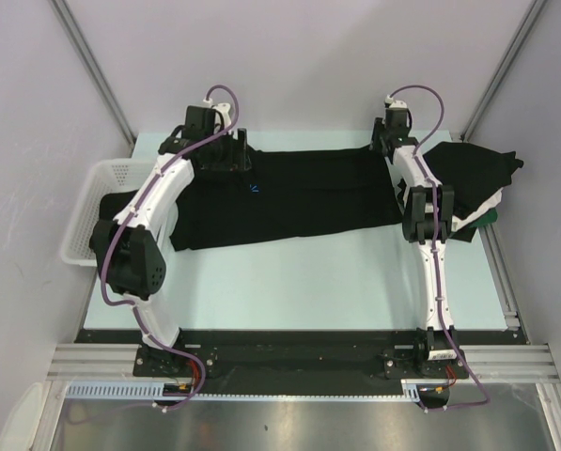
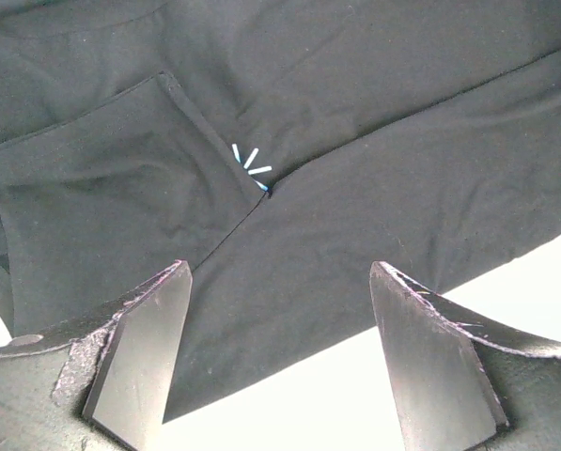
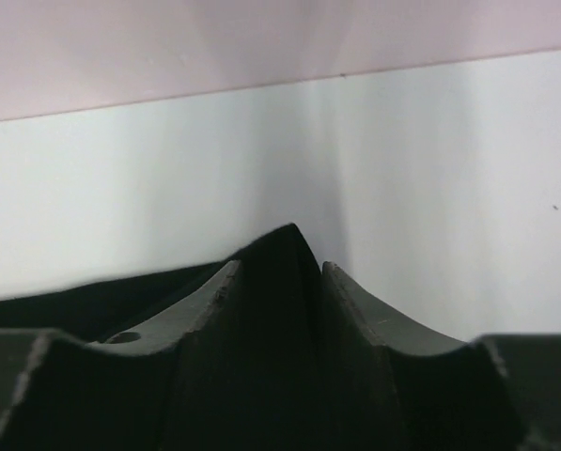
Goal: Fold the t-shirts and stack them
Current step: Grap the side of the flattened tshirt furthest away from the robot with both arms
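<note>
Lying spread across the middle of the surface point(image 1: 308, 272), the black t-shirt point(image 1: 299, 202) shows its small blue starburst mark point(image 2: 250, 164) towards its left end. The left gripper point(image 2: 280, 272) is above that end, jaws wide apart and holding nothing. The right gripper point(image 3: 280, 265) is closing on a peak of the shirt's black cloth at the far right corner. A stack of shirts point(image 1: 473, 169), black over white and green edges, sits at the right edge. A white mesh basket point(image 1: 97, 183) on the left holds dark cloth.
</note>
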`<act>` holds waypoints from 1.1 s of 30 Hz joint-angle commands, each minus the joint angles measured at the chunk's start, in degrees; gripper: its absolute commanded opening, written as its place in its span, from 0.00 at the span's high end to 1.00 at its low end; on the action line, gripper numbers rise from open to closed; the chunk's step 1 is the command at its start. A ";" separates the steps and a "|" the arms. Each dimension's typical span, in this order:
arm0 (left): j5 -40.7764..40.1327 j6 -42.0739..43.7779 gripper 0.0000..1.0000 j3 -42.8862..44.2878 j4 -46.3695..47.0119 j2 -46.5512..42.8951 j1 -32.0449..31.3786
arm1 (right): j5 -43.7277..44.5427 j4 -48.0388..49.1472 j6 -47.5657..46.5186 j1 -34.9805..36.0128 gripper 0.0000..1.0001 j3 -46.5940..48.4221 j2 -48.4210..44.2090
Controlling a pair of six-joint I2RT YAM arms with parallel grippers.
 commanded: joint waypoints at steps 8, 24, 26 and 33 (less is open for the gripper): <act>1.31 -0.19 0.17 -2.42 2.77 -4.06 -0.37 | -3.15 5.74 2.26 0.12 0.62 3.21 1.78; 0.43 -0.01 0.16 -5.32 5.31 -4.59 -0.37 | -0.61 6.35 -0.46 0.12 1.00 0.67 -3.49; -0.10 -0.02 0.16 -5.49 5.93 -4.15 -0.37 | -0.60 6.79 -1.43 0.03 1.00 -2.13 -6.03; -2.92 -3.00 0.08 -3.21 8.12 1.83 0.77 | 0.36 4.08 -3.89 0.03 1.00 -8.10 -11.84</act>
